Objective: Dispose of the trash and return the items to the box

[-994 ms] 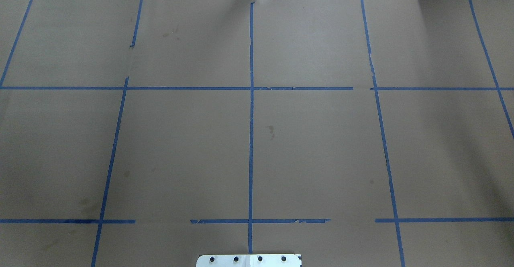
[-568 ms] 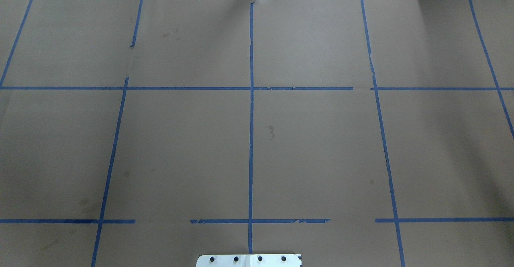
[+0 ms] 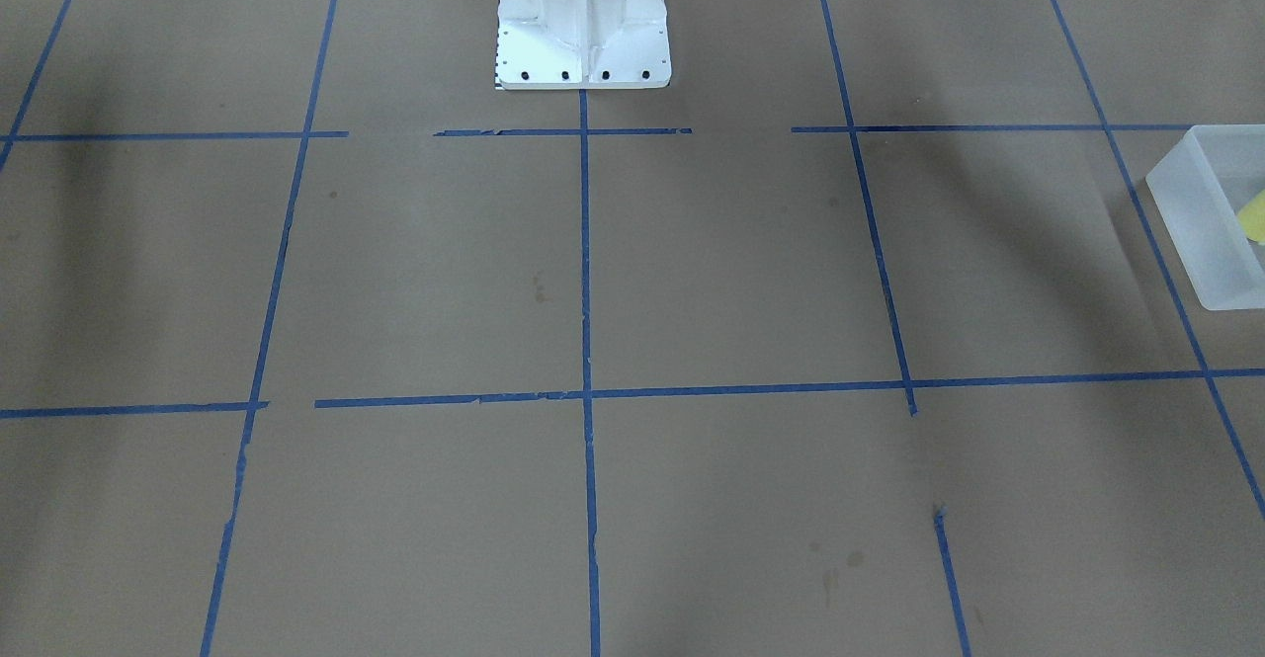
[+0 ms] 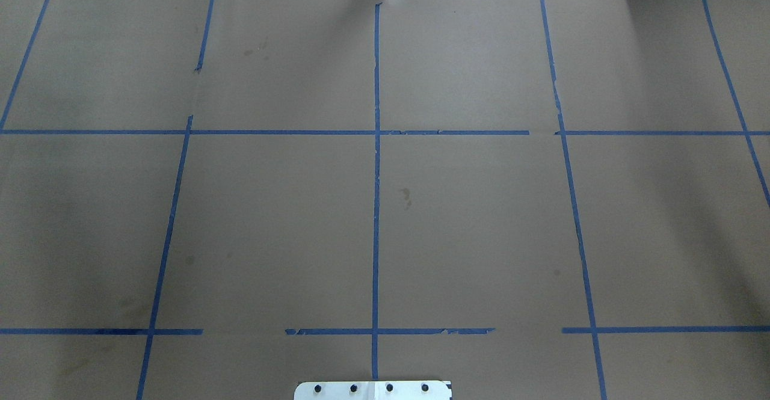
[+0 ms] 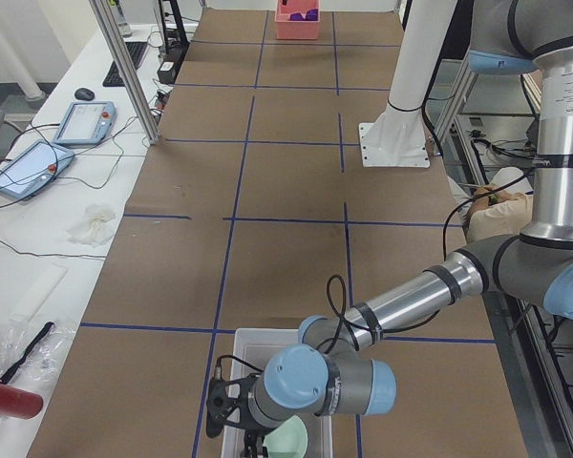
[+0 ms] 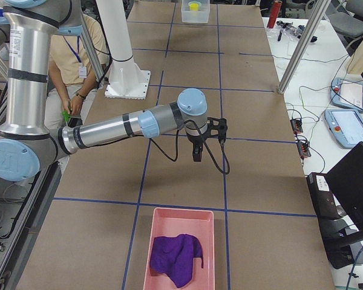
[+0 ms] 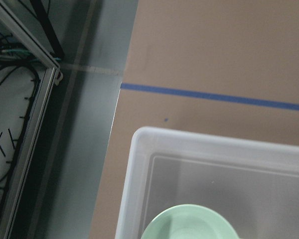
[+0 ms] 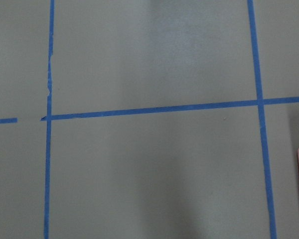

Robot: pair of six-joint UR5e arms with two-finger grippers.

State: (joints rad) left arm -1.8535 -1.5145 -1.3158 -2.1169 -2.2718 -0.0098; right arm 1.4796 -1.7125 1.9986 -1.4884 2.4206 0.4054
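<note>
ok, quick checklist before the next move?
1. Bowl inside the box: ok.
2. Yellow cup inside the box: ok.
3. Left gripper above the box: ok; open and empty: cannot tell.
4. Right gripper above bare table paper, holding nothing: ok.
5. Purple cloth lying inside the pink bin: ok.
</note>
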